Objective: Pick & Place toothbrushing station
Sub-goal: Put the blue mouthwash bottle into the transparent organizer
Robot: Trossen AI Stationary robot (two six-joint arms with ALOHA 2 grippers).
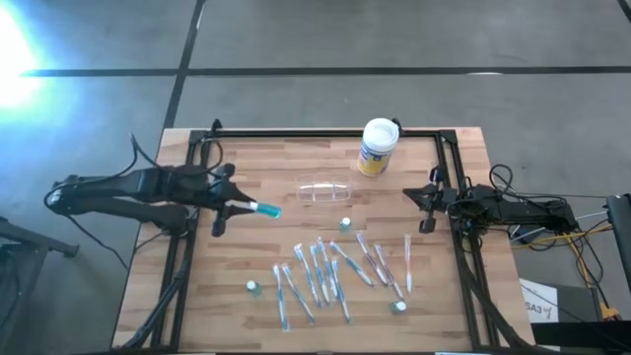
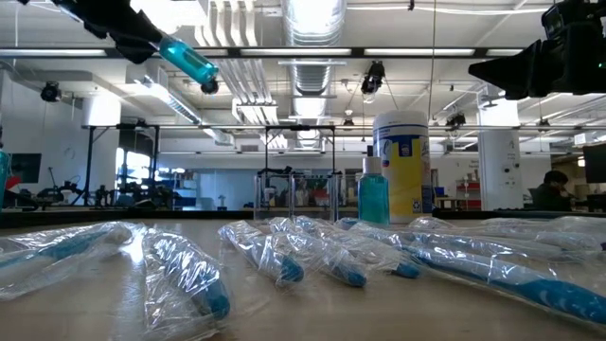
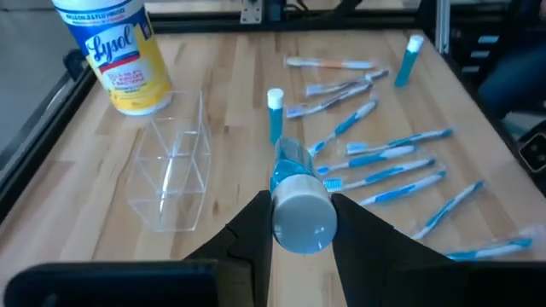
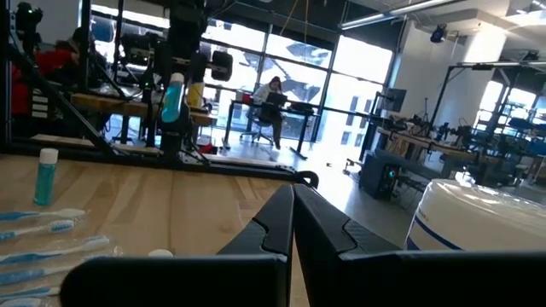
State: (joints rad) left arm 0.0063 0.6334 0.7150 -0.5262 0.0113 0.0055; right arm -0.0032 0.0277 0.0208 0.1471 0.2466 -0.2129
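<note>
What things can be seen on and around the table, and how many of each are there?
clear holder: one, see-through, middle of the table, empty
canister: one, white with a yellow-blue label, far side of the table, beyond the holder
small bottles: three standing, teal liquid with white caps, spread among the toothbrushes
held bottle: one, teal, raised above the table
toothbrushes: roughly ten, blue and pink in clear wrappers, near half of the table
table: one, light wood, black frame
people: at least two, far back in the room
left claw: closed on the held bottle, left of the holder
right claw: shut, empty, at the table's right edge
</note>
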